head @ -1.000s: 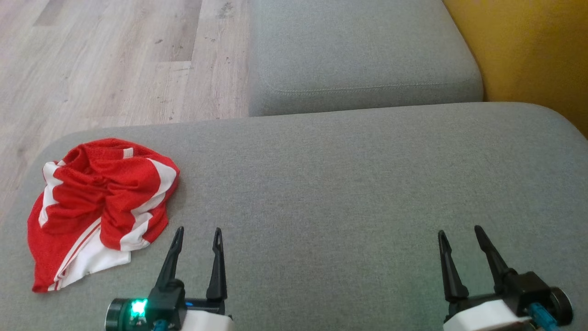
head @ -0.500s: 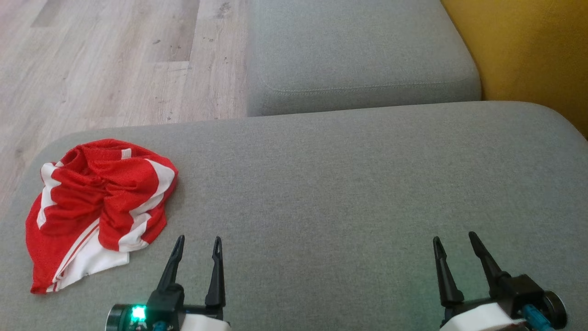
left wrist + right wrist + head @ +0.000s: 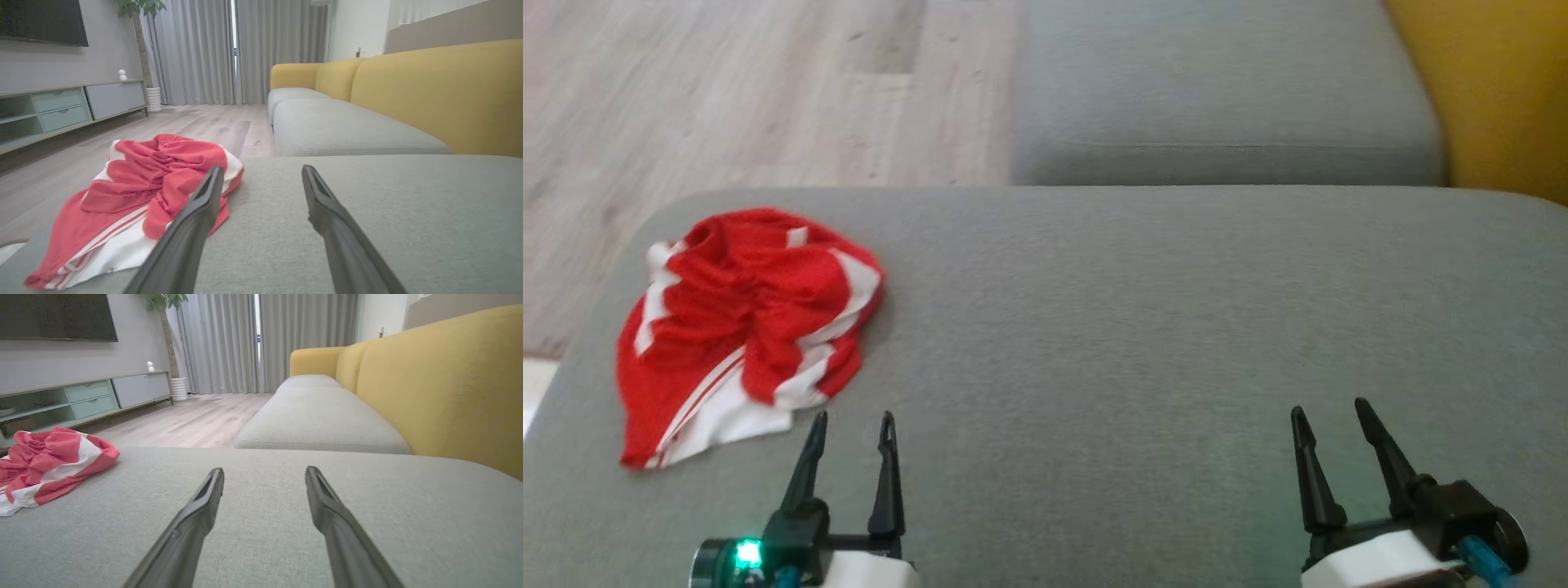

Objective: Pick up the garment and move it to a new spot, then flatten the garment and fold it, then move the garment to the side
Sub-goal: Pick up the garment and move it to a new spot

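a crumpled red and white garment (image 3: pixel 743 327) lies bunched by the left edge of the grey sofa cushion (image 3: pixel 1143 327), near its far left corner. the left claw (image 3: pixel 854 418) is over the cushion just beside the garment's near side, fingers spread wide, holding nothing. the right claw (image 3: pixel 1327 408) is well apart toward the cushion's right edge, also wide open and empty.

the crumpled red-and-white mesh garment (image 3: pixel 743 327) lies on the left end of the wide grey fabric cushion (image 3: pixel 1176 310). the left gripper (image 3: pixel 854 416) is just right of its near edge, the right gripper (image 3: pixel 1327 407) far to the right. behind the cushion are a second grey seat cushion (image 3: pixel 1225 82), the pale wooden floor (image 3: pixel 727 98) on its left and the yellow upholstered backrest (image 3: pixel 1503 82) on its right.
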Tool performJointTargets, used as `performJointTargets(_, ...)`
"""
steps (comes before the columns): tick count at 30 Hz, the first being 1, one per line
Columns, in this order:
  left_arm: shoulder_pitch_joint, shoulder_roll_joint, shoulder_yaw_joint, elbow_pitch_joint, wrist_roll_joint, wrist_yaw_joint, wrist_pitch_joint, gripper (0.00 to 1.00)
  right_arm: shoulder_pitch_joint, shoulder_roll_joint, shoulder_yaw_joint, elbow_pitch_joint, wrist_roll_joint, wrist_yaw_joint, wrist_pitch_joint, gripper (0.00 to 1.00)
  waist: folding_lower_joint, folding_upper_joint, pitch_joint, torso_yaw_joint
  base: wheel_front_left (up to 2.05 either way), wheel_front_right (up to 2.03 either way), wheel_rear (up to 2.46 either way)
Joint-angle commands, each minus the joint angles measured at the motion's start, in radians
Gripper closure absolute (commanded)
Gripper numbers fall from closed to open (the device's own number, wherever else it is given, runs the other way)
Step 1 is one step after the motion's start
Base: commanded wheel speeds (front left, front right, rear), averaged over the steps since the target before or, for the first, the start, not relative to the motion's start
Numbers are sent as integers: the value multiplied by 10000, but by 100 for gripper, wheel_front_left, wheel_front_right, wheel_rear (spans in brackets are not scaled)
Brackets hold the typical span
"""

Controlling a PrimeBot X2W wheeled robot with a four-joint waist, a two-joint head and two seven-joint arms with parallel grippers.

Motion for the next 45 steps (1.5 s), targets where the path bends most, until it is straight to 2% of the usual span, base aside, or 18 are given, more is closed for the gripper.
performJointTargets(1, -567, 73, 451, -258, 92, -59, -95, 0, -465, -112, 269, -455, -13, 77, -138, 0, -1, 0, 240, 576, 0, 0, 0)
performJointTargets(12, -616, 88, 1055, -398, 136, -314, -95, 0, -727, -112, 216, -561, -33, 77, -138, 0, -1, 0, 628, 2675, 0, 0, 0)
performJointTargets(19, -548, 55, 1421, -540, 180, -303, -95, 0, -835, -112, 302, -409, -194, 77, -138, 0, -1, 0, 721, 3597, 0, 0, 0)
performJointTargets(28, -465, 50, 1885, -690, 265, -182, -95, 0, -824, -112, 377, -282, -329, 77, -138, 0, -1, 0, 771, 3684, 0, 0, 0)
performJointTargets(31, -630, 163, 2098, -952, 455, -12, -95, 0, -815, -112, 435, -211, -451, 77, -138, 0, -1, 0, 896, 3547, 0, 0, 0)
performJointTargets(34, -1112, 438, 2383, -1342, 455, -55, -95, 0, -886, -112, 438, -211, -618, 77, -138, 0, -1, 0, 1190, 3360, 0, 0, 0)
performJointTargets(37, -2046, 793, 2585, -1567, 360, -298, -95, 0, -1087, -303, 418, -262, -815, 77, -138, 0, -1, 0, 1802, 3153, 0, 0, 0)
performJointTargets(39, -2877, 1001, 2499, -1467, 304, -607, -95, 0, -1317, -524, 390, -298, -928, 77, -138, 0, -1, 0, 2244, 3021, 0, 0, 0)
performJointTargets(45, -6114, 1551, 1900, -134, 237, -1606, 578, 0, -1977, -1330, 599, -406, -1228, 77, -138, 0, -1, 0, 3416, 2610, 0, 0, 0)
